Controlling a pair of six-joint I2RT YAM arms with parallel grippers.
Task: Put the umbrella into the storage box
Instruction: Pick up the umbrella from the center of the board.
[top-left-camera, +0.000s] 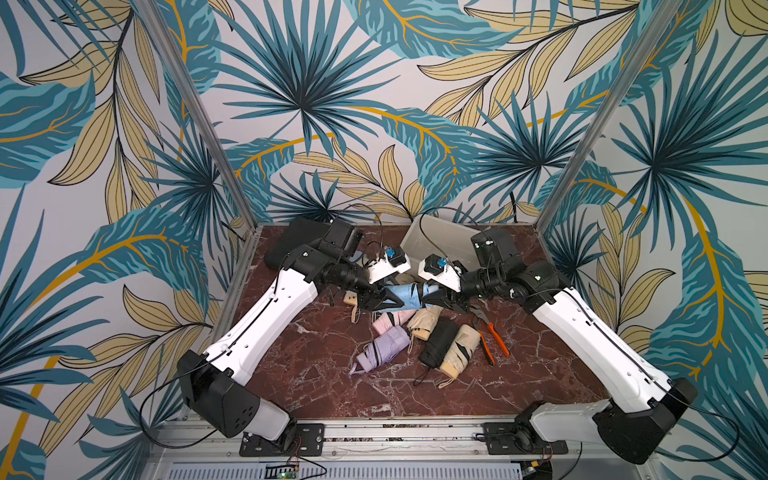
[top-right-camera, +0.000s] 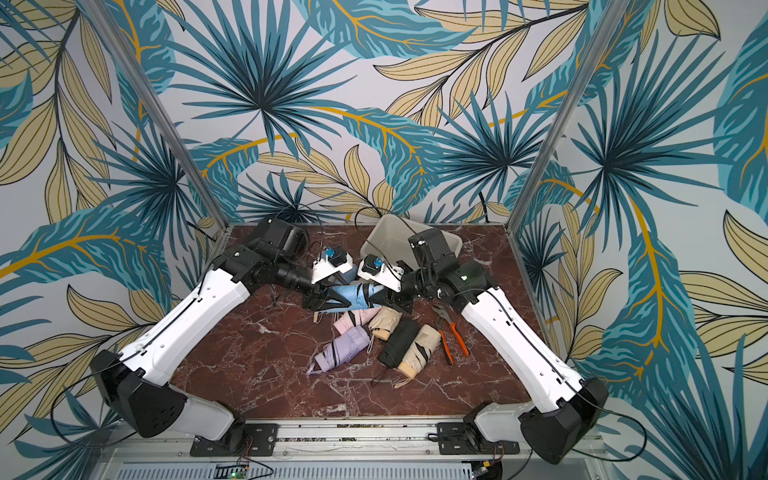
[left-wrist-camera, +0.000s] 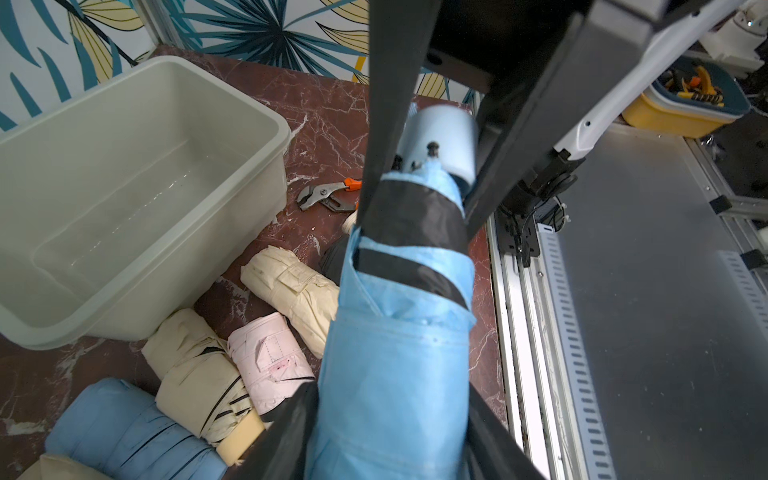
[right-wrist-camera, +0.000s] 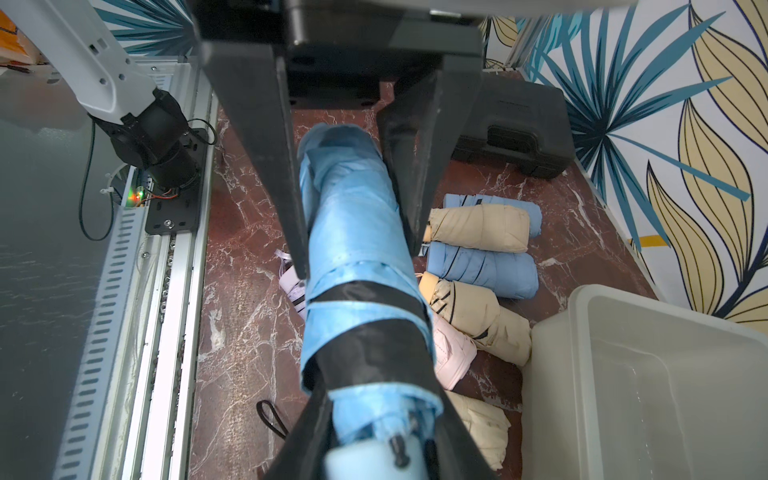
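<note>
Both sets of jaws bear on one blue umbrella (top-left-camera: 405, 296). In both top views it hangs clear above the tabletop (top-left-camera: 332, 390), long axis running across from the left arm (top-left-camera: 266, 316) to the right arm (top-left-camera: 590, 332). The left jaws take one end, the right jaws the other. The storage box (top-left-camera: 432, 239) stands behind the umbrella, toward the back wall and just beside the right arm's wrist. The right arm is judged the nearer. Spare umbrellas (top-left-camera: 384, 347) and pliers (top-left-camera: 492, 336) lie on the tabletop in front.

Left wrist view: the left jaws flank the fabric end of the blue umbrella (left-wrist-camera: 395, 353) closely on both sides and appear to press it. The right jaws clamp the far end beside the pale handle cap (left-wrist-camera: 444, 141). The storage box (left-wrist-camera: 286, 137) sits off to one side of the umbrella's axis, with nothing visible inside.

Right wrist view: the right jaws stand narrow, gripping the handle end of the blue umbrella (right-wrist-camera: 353, 249). The left jaws touch both flanks at the far end. The storage box (right-wrist-camera: 582, 299) lies beside the handle end; a black case (right-wrist-camera: 511, 133) stands beyond.

Judgement: the carry must go broadside, across the umbrella's own axis, toward the box.

Writing: no brand or label can be read. Any moulded mark on the black case is too blurred.
</note>
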